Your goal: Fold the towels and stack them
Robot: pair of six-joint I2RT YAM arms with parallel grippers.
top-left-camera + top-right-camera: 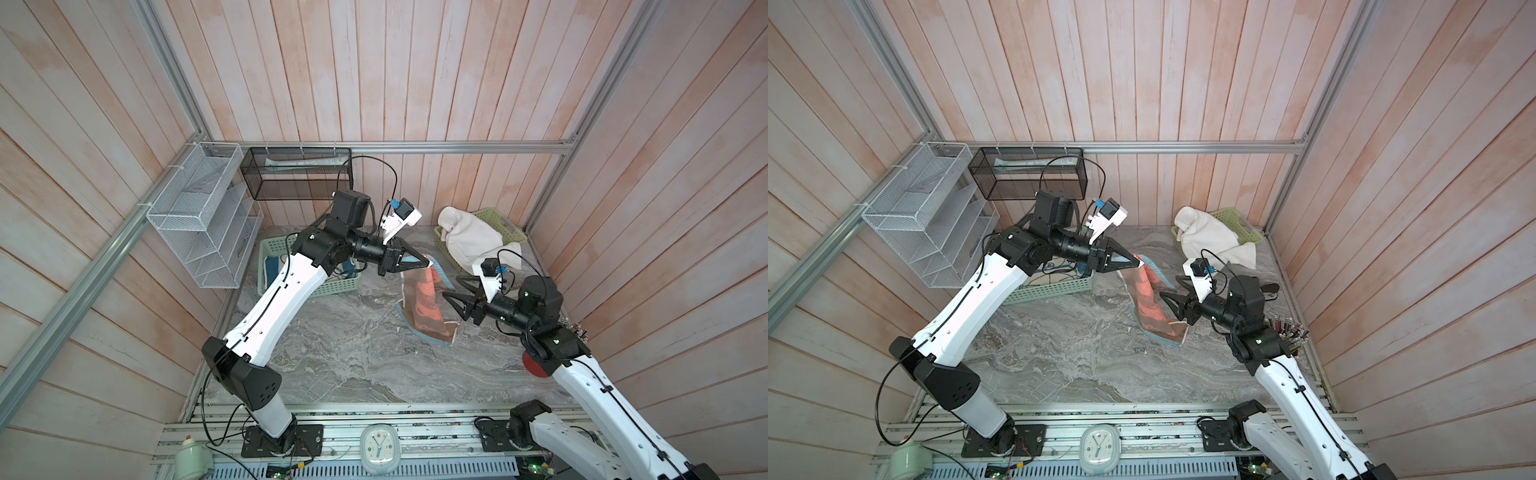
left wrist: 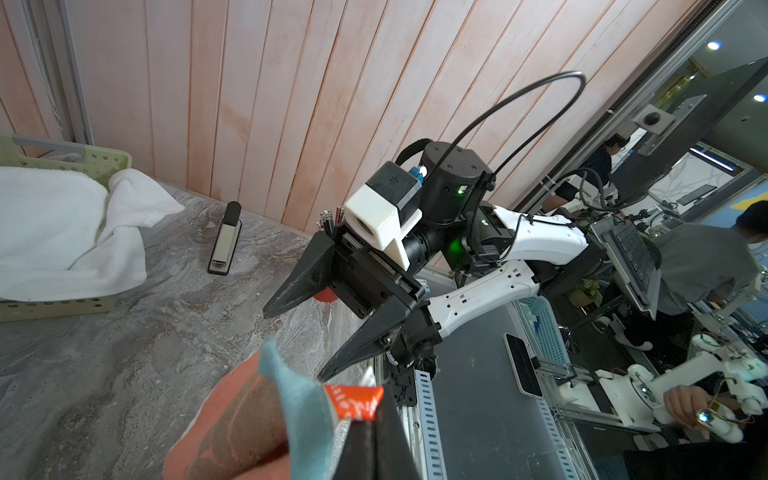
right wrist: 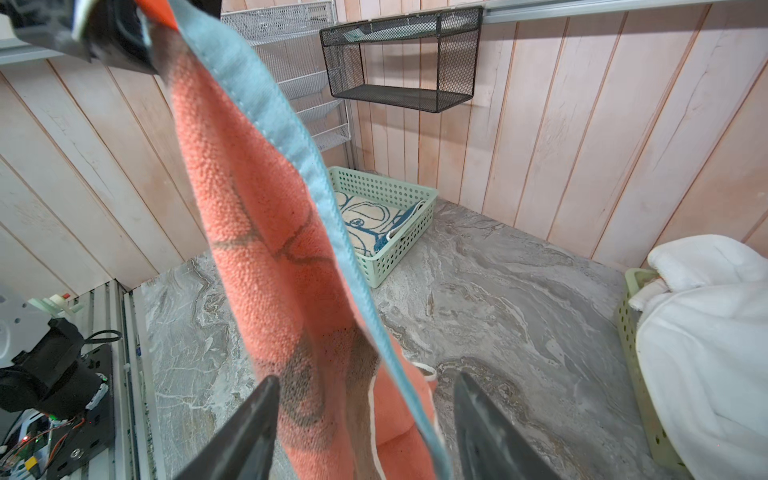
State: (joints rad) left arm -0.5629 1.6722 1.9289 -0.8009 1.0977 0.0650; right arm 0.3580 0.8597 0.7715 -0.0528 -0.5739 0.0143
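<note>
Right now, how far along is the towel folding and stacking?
Looks done: only the cream-and-blue towel lying flat in a green basket. In hand: the left pincer, shut on a corner of the coral towel, holds it up with its lower end on the table; the right pincer is open close by. Left: folding it, and the white towel heaped over the other basket.

Three towels are in view: one coral towel (image 1: 424, 297), one white towel (image 1: 469, 241), one cream-and-blue towel (image 3: 365, 220). There are two green baskets, a left basket (image 1: 328, 286) and a right basket (image 1: 505, 226). Two wall racks hang: one white rack (image 1: 195, 216), one black rack (image 1: 299, 174). Two pincers show, a left pincer (image 1: 426, 262) and a right pincer (image 1: 451, 286). One stapler (image 2: 226, 239), one clock (image 1: 379, 449).
</note>
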